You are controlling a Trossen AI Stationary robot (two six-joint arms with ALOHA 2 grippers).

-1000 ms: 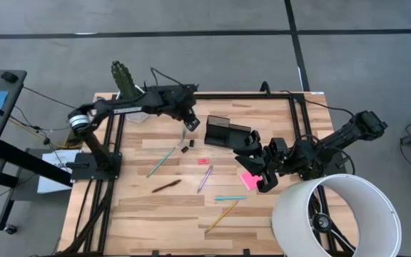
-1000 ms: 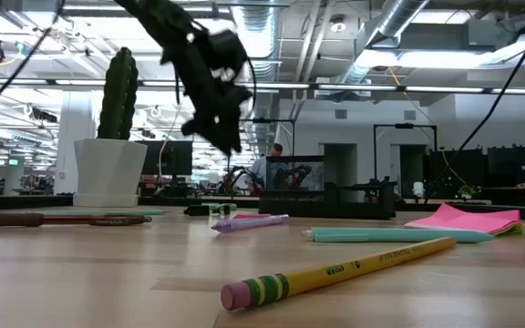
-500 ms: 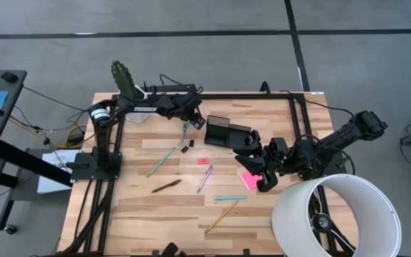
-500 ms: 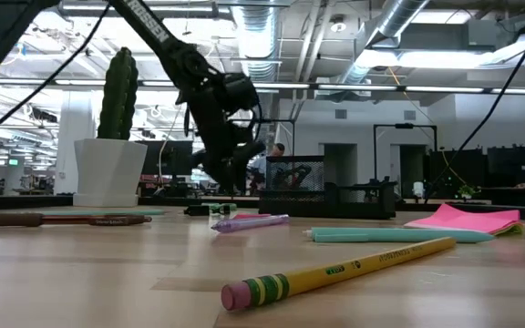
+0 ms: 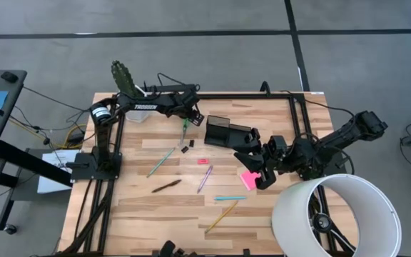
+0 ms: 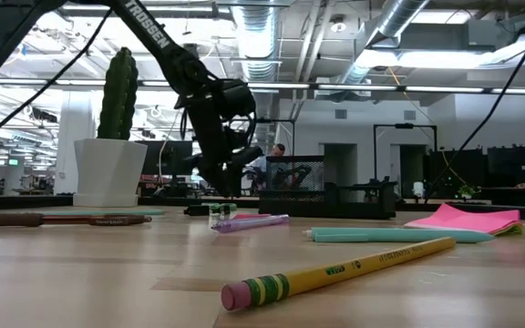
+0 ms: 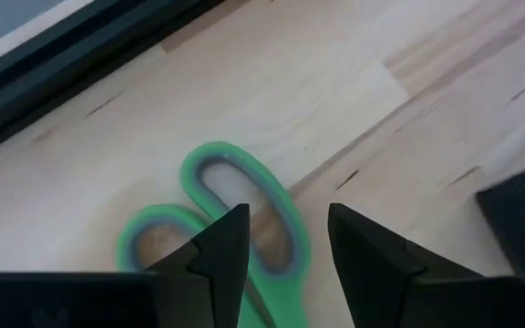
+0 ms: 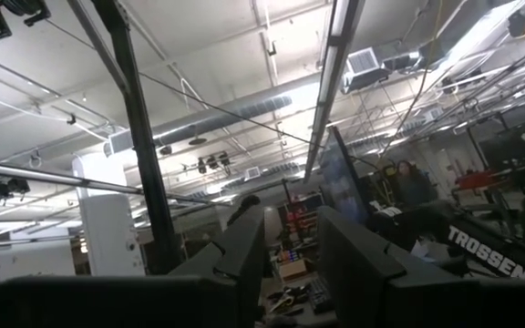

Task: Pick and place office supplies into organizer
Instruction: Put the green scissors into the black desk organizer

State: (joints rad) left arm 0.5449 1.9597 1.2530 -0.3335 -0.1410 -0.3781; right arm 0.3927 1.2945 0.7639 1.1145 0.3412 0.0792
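On your far left the cactus (image 5: 123, 77) stands in its white pot at the table's back edge, and your left gripper (image 5: 191, 118) reaches from there across the back of the table (image 5: 170, 221). Its fingers stand apart, one to each side of a green handle loop of the scissors (image 7: 244, 210), which lie flat on the wood just left of the organizer. Nearer you lie a teal pen (image 5: 160, 161), a brown pen (image 5: 166, 186), the black binder clip (image 5: 186, 148), the small pink eraser (image 5: 203, 161) and a purple pen (image 5: 205, 178). At mid-table sits the black organizer (image 5: 227, 132). Just right of it your right gripper (image 5: 252, 168) waits above the pink sticky-note pad (image 5: 247, 179), jaws parted a little and gripping nothing. A light-teal pen (image 5: 230, 198) and a yellow pencil (image 5: 222, 215) lie below that, and the white lampshade (image 5: 334, 214) fills the near right corner.
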